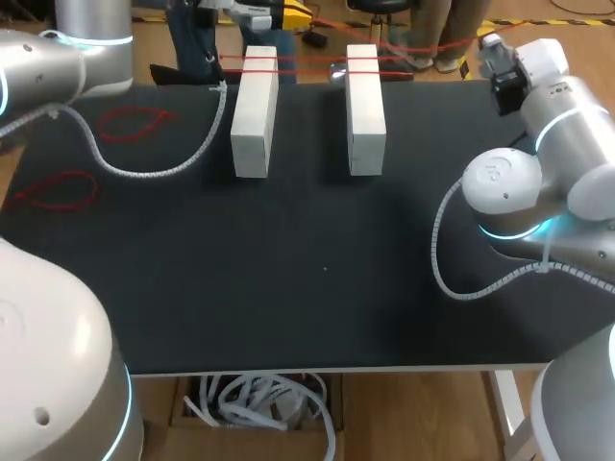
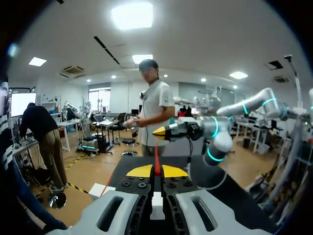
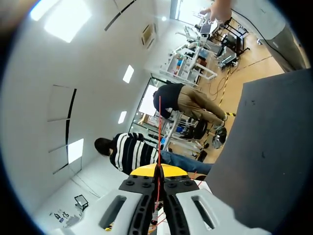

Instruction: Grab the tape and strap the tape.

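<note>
Two white blocks point(image 1: 255, 110) point(image 1: 365, 108) stand side by side at the back of the black table point(image 1: 317, 288). Red tape point(image 1: 307, 64) runs in thin lines across their far ends. In the left wrist view my left gripper point(image 2: 156, 171) is shut on a red strand point(image 2: 156, 152). The strand stretches ahead to my right arm's gripper point(image 2: 161, 131). In the right wrist view my right gripper point(image 3: 157, 170) is shut on a red strand point(image 3: 159, 132) that runs straight out from its tips. In the head view my left gripper point(image 1: 255, 17) is at the far edge behind the left block.
Two loose red loops point(image 1: 135, 123) point(image 1: 58, 187) lie on the left part of the table. White coiled cables point(image 1: 163, 168) point(image 1: 452, 269) trail from both arms over the table. My right arm's elbow point(image 1: 504, 192) hangs over the right side.
</note>
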You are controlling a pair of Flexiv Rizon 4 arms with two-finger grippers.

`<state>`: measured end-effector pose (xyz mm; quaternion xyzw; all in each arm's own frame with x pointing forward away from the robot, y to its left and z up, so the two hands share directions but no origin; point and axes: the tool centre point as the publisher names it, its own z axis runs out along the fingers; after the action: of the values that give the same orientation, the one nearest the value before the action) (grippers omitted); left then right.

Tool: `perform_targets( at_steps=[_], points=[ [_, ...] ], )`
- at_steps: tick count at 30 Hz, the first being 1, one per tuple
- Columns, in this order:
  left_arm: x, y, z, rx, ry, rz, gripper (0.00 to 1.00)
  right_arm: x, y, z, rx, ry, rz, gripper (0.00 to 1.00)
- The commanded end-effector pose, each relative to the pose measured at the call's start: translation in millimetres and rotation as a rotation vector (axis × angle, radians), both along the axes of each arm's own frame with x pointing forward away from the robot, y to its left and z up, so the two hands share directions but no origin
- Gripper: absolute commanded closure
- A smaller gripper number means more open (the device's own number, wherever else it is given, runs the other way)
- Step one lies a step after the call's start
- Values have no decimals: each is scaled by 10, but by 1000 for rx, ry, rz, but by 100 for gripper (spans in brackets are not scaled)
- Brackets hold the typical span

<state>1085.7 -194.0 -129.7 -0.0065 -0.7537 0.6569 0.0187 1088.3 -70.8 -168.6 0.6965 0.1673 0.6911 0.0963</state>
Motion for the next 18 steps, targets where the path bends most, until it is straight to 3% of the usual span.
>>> perform_targets(
  at_steps=[1,18],
  points=[
    [-91,-14,49,160,-25,140,100,8,-4,2,0,0,2,100],
    [-102,-31,51,178,-30,140,100,8,-4,2,0,0,2,100]
  ],
)
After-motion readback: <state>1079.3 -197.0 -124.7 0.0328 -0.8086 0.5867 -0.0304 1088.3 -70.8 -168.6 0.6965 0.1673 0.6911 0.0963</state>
